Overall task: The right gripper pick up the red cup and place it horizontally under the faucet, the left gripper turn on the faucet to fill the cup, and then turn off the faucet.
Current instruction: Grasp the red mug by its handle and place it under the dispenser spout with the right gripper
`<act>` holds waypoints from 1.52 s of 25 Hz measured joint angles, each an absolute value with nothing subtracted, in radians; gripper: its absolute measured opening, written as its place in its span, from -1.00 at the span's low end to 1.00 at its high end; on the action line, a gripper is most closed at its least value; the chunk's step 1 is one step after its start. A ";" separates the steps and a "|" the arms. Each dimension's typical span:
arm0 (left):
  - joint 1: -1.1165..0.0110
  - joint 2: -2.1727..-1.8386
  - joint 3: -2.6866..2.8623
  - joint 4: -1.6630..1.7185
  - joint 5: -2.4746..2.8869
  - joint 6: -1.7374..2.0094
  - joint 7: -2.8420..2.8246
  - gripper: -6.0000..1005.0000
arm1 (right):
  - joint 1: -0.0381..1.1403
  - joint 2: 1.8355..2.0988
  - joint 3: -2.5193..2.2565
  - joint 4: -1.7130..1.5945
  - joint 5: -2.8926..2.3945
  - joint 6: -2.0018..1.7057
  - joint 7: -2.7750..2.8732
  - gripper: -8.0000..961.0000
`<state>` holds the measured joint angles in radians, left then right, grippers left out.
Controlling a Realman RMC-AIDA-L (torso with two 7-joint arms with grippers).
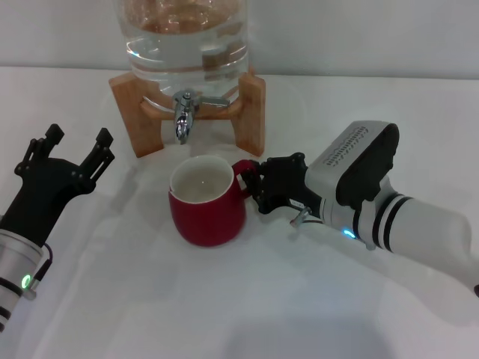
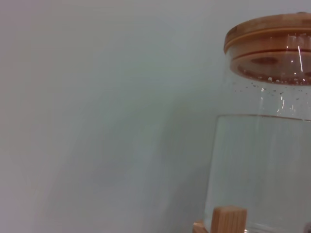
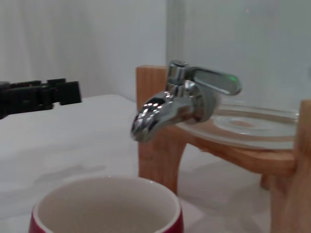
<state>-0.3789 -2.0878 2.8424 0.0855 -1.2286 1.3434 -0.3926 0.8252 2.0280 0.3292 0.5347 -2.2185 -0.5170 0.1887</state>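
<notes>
The red cup stands upright on the white table, its white inside showing, just in front of and below the faucet. My right gripper is at the cup's right side, shut on its red loop handle. In the right wrist view the chrome faucet points its spout down above the far side of the cup's rim, lever lying level. My left gripper hovers open at the left of the table, well apart from the faucet. Its black fingers show far off in the right wrist view.
A glass water jar sits on a wooden stand at the back, with the faucet at its front. The left wrist view shows the jar's wooden lid, its water level and a post of the stand.
</notes>
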 joint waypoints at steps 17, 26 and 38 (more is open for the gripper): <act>-0.379 -2.088 2.842 0.086 -1.229 1.341 -0.393 0.76 | 0.828 2.028 0.324 0.558 -2.257 -0.514 0.189 -0.76; -0.379 -2.088 2.842 0.086 -1.229 1.339 -0.393 0.76 | 0.829 2.028 0.321 0.558 -2.262 -0.514 0.189 -0.75; -0.382 -2.088 2.842 0.086 -1.229 1.339 -0.395 0.76 | 0.832 2.028 0.317 0.560 -2.263 -0.516 0.189 -0.74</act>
<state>-0.3816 -2.0877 2.8424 0.0859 -1.2287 1.3392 -0.3950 0.8323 2.0279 0.3173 0.5599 -2.2628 -0.5158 0.1887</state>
